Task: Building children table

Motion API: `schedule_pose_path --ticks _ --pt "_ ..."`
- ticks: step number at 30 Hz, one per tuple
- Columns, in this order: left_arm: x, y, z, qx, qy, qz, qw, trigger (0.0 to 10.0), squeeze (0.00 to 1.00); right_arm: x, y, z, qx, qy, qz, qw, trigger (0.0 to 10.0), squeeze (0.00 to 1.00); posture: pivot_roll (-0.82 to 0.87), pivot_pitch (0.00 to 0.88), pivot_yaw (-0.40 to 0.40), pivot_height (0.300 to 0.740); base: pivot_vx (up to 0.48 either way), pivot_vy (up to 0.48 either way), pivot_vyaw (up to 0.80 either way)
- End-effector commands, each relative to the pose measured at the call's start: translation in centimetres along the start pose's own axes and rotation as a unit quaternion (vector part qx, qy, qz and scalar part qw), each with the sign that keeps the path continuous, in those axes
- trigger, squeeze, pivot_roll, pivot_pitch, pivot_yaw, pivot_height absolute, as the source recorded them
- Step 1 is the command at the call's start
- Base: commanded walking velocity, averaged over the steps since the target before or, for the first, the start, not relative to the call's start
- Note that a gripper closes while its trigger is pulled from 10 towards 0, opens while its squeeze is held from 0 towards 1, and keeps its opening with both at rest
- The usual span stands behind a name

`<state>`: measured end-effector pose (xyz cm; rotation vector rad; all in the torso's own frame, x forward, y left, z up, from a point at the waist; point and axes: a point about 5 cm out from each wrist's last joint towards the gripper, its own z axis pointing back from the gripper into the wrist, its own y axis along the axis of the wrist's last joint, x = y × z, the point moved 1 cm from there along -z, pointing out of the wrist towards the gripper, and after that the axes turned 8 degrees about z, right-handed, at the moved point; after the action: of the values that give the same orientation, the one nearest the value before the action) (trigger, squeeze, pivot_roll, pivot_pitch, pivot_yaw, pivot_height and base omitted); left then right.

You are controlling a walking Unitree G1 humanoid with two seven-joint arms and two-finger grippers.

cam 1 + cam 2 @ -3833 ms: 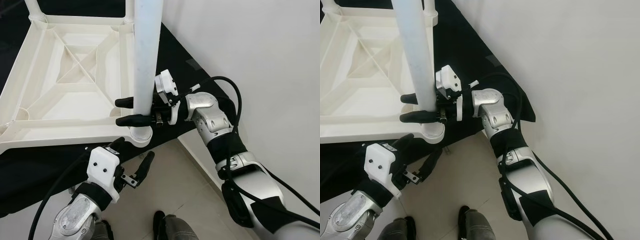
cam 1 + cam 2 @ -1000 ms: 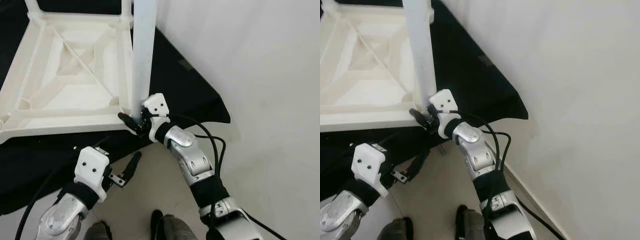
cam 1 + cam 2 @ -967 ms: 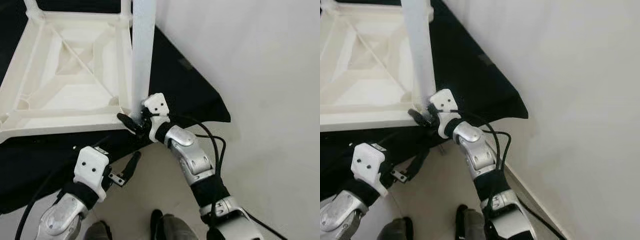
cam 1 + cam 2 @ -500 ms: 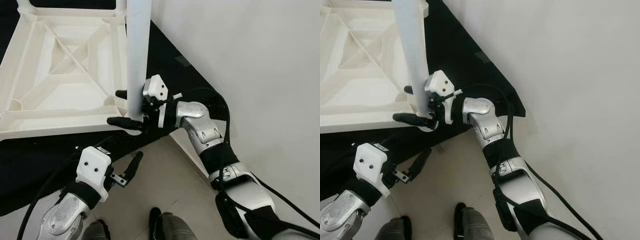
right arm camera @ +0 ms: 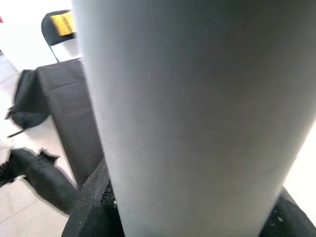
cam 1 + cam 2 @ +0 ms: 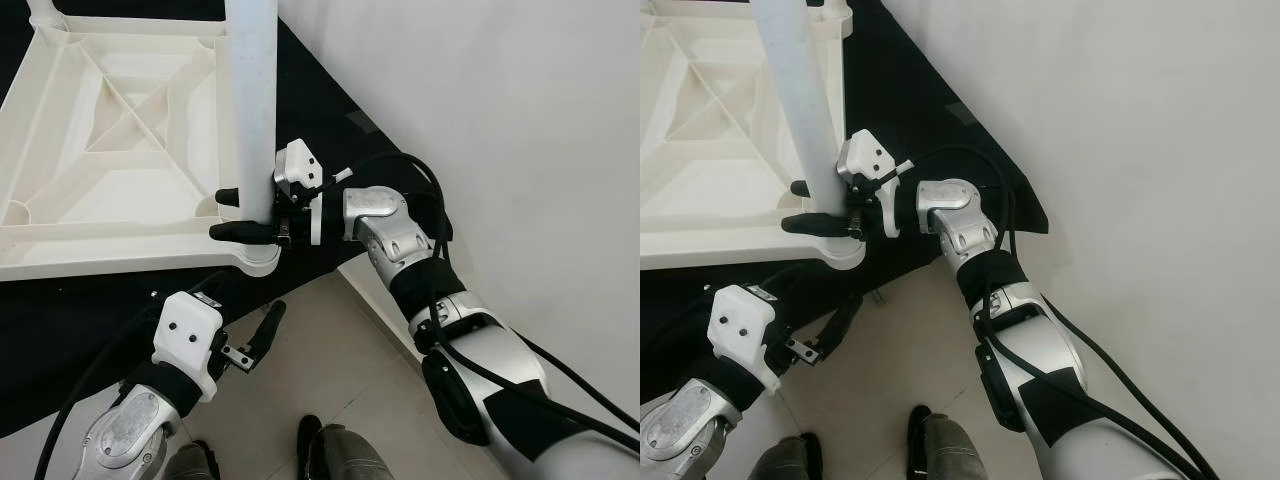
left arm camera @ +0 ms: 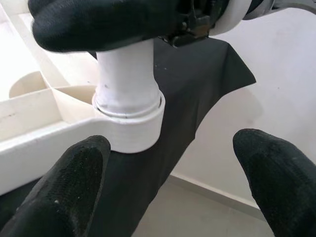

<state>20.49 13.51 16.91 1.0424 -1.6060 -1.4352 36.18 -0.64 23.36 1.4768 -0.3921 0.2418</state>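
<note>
Right gripper (image 6: 243,213) clamped around white round table leg (image 6: 252,110), upright at frame centre in upturned tabletop's (image 6: 100,150) corner socket

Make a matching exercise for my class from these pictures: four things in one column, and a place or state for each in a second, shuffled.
Things
1. right tool
2. left tool
3. table leg
4. black cloth

Places or states
A. spread under the upturned tabletop
B. open, low, holding nothing
C. standing in the corner socket
D. shut on the leg

Pairs: 1-D, 2-B, 3-C, 4-A
</note>
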Motion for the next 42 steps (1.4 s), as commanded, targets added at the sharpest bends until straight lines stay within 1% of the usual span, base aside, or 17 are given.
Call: schedule_pose_path --ticks 1,5,6,7,8,10,12,15,20,21,22,25,26,32,33,34,42 --pt "0.4 -0.5 0.1 -0.007 -0.003 0.011 1.0 10.0 0.0 -0.4 -1.6 0.1 -0.026 -0.019 -0.021 0.999 0.0 0.0 0.18 0.228 -0.172 0.74 0.0 0.0 0.0" --pt "0.6 -0.6 0.3 -0.008 -0.005 0.013 1.0 10.0 0.0 1.0 -4.0 2.1 -0.066 -0.22 -0.064 0.971 0.0 0.0 0.17 0.227 -0.183 0.74 0.0 0.0 0.0" --pt "0.4 -0.6 0.5 -0.009 -0.001 0.018 1.0 10.0 0.0 0.6 -7.0 4.5 -0.126 -0.455 -0.116 0.874 0.0 0.0 0.16 0.233 -0.175 0.74 0.0 0.0 0.0" --pt "0.4 -0.6 0.5 -0.009 -0.001 0.018 1.0 10.0 0.0 0.6 -7.0 4.5 -0.126 -0.455 -0.116 0.874 0.0 0.0 0.16 0.233 -0.175 0.74 0.0 0.0 0.0" --pt "0.3 -0.6 0.5 -0.009 0.0 0.02 1.0 10.0 0.0 0.3 -7.8 5.3 -0.145 -0.508 -0.126 0.839 0.0 0.0 0.16 0.233 -0.175 0.74 0.0 0.0 0.0" --pt "0.3 -0.6 0.5 -0.009 0.0 0.02 1.0 10.0 0.0 0.3 -7.8 5.3 -0.145 -0.508 -0.126 0.839 0.0 0.0 0.16 0.233 -0.175 0.74 0.0 0.0 0.0" --pt "0.5 -0.9 0.5 -0.016 -0.007 0.025 1.0 10.0 0.0 -4.3 -8.0 1.8 -0.132 -0.428 -0.115 0.886 0.0 0.0 0.14 0.236 -0.138 0.74 0.0 0.0 0.0" --pt "0.5 -0.9 0.4 -0.017 -0.01 0.026 0.999 10.0 0.0 -5.9 -7.6 -0.6 -0.11 -0.375 -0.125 0.912 0.0 0.0 0.16 0.232 -0.134 0.74 0.0 0.0 0.0" --pt "0.2 -0.8 0.4 -0.014 -0.006 0.023 1.0 10.0 0.0 -5.6 -7.4 -1.4 -0.108 -0.371 -0.125 0.914 0.0 0.0 0.16 0.232 -0.136 0.74 0.0 0.0 0.0" --pt "0.1 -0.8 0.4 -0.013 -0.004 0.021 1.0 10.0 0.0 -5.5 -7.2 -1.7 -0.114 -0.38 -0.125 0.909 1.8 0.0 0.16 0.231 -0.135 0.74 0.0 0.0 0.0" --pt "0.0 -0.7 0.4 -0.013 -0.003 0.02 1.0 10.0 0.0 -5.3 -6.9 -2.0 -0.118 -0.381 -0.122 0.909 10.0 0.0 0.16 0.233 -0.134 0.74 0.0 0.0 0.0" --pt "0.0 -0.7 0.4 -0.012 -0.003 0.019 1.0 10.0 0.0 -5.0 -6.4 -2.1 -0.108 -0.377 -0.127 0.911 10.0 0.0 0.16 0.234 -0.133 0.74 0.0 0.0 0.0" --pt "0.0 -0.7 0.4 -0.012 -0.004 0.019 1.0 10.0 0.0 -4.7 -6.0 -2.0 -0.093 -0.364 -0.13 0.918 10.0 1.0 0.16 0.234 -0.133 0.74 0.0 0.0 0.0" --pt "0.3 -0.7 0.3 -0.012 -0.008 0.022 1.0 10.0 0.0 -2.7 -2.9 -1.5 0.01 -0.255 -0.117 0.96 10.0 1.0 0.16 0.241 -0.138 0.74 0.0 0.0 0.0" --pt "0.3 -0.7 0.3 -0.012 -0.008 0.022 1.0 10.0 0.0 -2.4 -2.5 -1.2 0.021 -0.228 -0.106 0.968 10.0 0.67 0.16 0.243 -0.141 0.74 0.0 0.0 0.0" --pt "0.3 -0.7 0.3 -0.01 -0.006 0.023 1.0 10.0 0.0 -1.9 -1.9 -0.5 0.029 -0.176 -0.081 0.981 10.0 0.0 0.17 0.245 -0.147 0.74 0.0 0.0 0.0" --pt "0.4 -0.7 0.3 -0.01 -0.002 0.021 1.0 10.0 0.0 -1.4 -1.4 0.7 0.015 -0.05 -0.015 0.999 10.0 0.0 0.18 0.249 -0.156 0.74 0.0 0.0 0.0"
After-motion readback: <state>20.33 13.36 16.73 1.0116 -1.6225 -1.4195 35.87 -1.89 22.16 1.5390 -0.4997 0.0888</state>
